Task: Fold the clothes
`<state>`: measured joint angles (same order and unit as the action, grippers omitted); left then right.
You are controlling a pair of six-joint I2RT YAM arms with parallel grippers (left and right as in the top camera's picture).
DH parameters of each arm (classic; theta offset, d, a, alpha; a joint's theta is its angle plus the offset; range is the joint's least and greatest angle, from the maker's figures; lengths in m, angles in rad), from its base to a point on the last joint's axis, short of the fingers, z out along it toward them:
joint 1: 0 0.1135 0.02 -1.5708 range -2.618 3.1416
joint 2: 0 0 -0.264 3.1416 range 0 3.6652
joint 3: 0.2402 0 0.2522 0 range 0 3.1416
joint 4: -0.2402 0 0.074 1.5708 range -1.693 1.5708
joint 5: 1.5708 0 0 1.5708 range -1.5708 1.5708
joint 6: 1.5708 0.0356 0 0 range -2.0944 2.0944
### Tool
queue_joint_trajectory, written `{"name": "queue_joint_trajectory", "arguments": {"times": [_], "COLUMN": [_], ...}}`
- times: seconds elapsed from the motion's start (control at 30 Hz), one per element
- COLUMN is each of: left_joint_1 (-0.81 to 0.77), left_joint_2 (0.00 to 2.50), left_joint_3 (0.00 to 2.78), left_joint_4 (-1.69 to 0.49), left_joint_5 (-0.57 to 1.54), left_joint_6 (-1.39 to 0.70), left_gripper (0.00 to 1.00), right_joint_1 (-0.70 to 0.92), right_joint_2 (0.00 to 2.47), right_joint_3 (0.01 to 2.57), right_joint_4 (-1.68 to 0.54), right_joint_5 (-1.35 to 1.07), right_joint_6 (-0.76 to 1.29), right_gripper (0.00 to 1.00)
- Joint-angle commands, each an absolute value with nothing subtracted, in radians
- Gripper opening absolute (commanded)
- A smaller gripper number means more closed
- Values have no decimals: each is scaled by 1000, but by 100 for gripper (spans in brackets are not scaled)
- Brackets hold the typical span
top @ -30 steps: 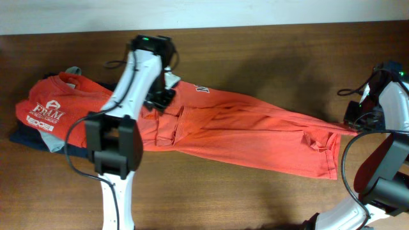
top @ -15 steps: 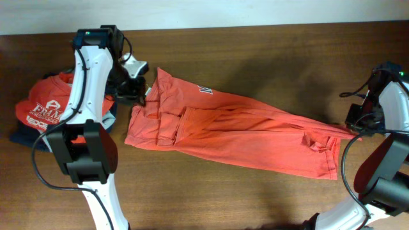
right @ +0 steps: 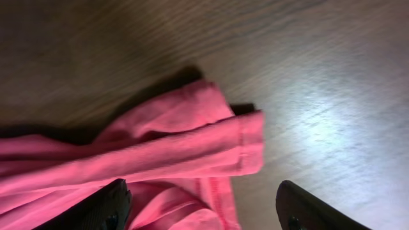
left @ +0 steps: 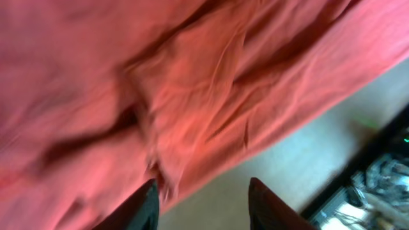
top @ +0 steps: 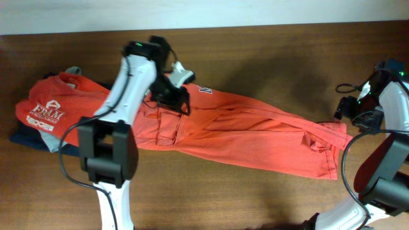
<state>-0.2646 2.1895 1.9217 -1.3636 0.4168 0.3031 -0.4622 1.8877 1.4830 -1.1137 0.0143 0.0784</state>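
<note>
Across the middle of the counter (top: 255, 51) the coral-red T-shirt (top: 255, 137) lies as one long wrinkled band, from near the back edge on the left down toward the right edge. It is bunched and twisted (one sleeve is rolled under itself), so I judge that no real fold is made yet and the work on this shirt is only at the beginning.

My left jaws stand apart, low over the collar end of the shirt. My left wrist view is blurred, but it shows both fingers (left: 146, 204) separated, with cloth beside one of them and bare counter between them, so they hold nothing. My right jaws are also wide apart, just beside the hem corner (right: 243, 144) at the right edge, and nothing is between them.

At the left edge there is a pile: the red tee with the white print (top: 51, 108) on top, with a navy garment (top: 25, 137) and a grey one (top: 73, 71) under it. I cannot tell how neatly they are folded.

What remains, in my opinion: to spread the coral shirt flat, fold it, and put it with the pile.
</note>
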Motion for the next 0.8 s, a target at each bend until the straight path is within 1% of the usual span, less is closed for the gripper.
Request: {"name": "queue_joint_trajectory", "arguments": {"times": [0.0,0.1,0.43,0.7,0.73,0.77], "left_joint_1": [-314,-331,-333,-346,-349,-355], "left_joint_2": [2177,2178,2178,2197,2197,2197], "left_joint_3": [1824,1779,1768,1767,1767,1767], "left_joint_4": [-1284,-1227,-1098,-1089,-1091,-1094], "left_joint_5": [281,218,130,195,195,194], "left_joint_6": [284,273,274,274,274,274], "left_gripper": [49,49,49,48,43,35], "right_joint_1": [-467,-467,-467,-467,-467,-467], "right_joint_2": [1869,1869,1869,1869,1869,1869], "right_joint_3": [1494,1494,1494,1494,1494,1494], "right_joint_4": [-1108,-1106,-1103,-1092,-1091,-1091], "right_joint_5": [-80,-94,-95,-94,-94,-94], "right_joint_6": [83,83,83,83,83,83], "right_gripper": [78,78,78,77,77,77]}}
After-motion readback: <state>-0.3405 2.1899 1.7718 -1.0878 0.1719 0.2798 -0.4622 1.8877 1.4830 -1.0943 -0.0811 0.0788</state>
